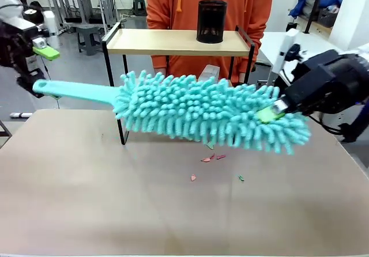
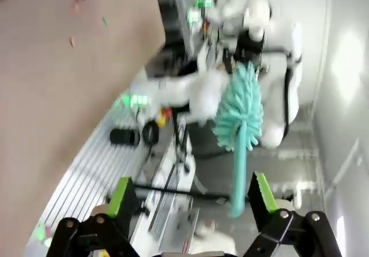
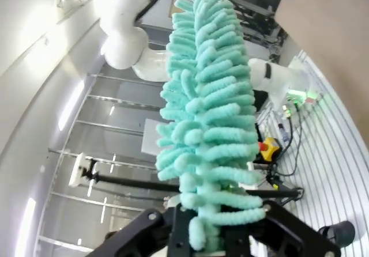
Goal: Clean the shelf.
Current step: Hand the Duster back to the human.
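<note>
Nowhere legible writing: duster [image 1: 207, 110], shelf [image 1: 173, 41], cup [image 1: 211, 21].

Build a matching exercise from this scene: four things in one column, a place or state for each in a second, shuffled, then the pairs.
Things:
1. fluffy turquoise microfibre duster
2. black mesh cylindrical cup
3. left end effector
4. small coloured paper scraps

Places or states:
A. lying on the brown tabletop
B. open, by the handle's end
C. standing on the top board of the wooden two-tier shelf with black metal frame
D. clamped at its head's tip by the right end effector

Pairs: 1-D, 2-C, 3-B, 4-A
</note>
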Action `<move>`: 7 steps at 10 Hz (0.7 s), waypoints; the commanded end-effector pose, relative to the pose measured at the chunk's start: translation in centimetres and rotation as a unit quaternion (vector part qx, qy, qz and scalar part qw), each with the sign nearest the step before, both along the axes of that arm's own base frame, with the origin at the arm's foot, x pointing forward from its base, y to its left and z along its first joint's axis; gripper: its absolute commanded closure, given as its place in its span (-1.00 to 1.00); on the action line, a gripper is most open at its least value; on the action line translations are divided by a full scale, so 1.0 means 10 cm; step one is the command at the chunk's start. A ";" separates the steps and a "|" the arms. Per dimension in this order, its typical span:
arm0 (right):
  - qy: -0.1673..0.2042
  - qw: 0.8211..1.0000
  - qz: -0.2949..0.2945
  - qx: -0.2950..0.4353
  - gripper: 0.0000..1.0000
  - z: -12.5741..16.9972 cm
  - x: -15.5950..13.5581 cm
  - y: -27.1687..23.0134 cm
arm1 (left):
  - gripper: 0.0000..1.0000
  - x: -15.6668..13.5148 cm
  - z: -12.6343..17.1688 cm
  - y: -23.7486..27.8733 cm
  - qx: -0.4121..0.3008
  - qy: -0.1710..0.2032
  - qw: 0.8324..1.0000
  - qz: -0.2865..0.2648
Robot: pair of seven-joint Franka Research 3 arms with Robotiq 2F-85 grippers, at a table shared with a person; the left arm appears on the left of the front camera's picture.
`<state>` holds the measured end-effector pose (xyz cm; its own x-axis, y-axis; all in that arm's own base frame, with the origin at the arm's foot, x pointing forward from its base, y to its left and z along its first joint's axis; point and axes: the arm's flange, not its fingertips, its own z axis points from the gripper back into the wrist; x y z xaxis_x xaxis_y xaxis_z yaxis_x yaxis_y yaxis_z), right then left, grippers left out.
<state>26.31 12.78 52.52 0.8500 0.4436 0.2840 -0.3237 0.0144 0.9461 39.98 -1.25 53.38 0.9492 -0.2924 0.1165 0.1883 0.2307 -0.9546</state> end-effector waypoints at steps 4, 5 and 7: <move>-0.029 0.990 -0.054 0.124 1.00 0.59 -0.17 -1.06 | -1.00 -0.20 -0.14 0.62 -0.207 -0.055 0.895 0.392; -0.059 0.977 -0.124 0.164 1.00 0.71 -0.16 -1.24 | -1.00 -0.07 -0.24 0.61 -0.139 0.039 0.943 0.298; -0.105 0.917 -0.335 0.190 1.00 0.83 -0.07 -1.77 | -1.00 -0.22 -0.10 0.85 -0.159 -0.013 0.941 0.298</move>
<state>25.43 -4.73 60.41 0.8670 -0.0967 0.4888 -0.4979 -0.1274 0.8578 38.16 7.28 51.45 0.9205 0.3777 0.1004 0.1080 0.0009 -0.9941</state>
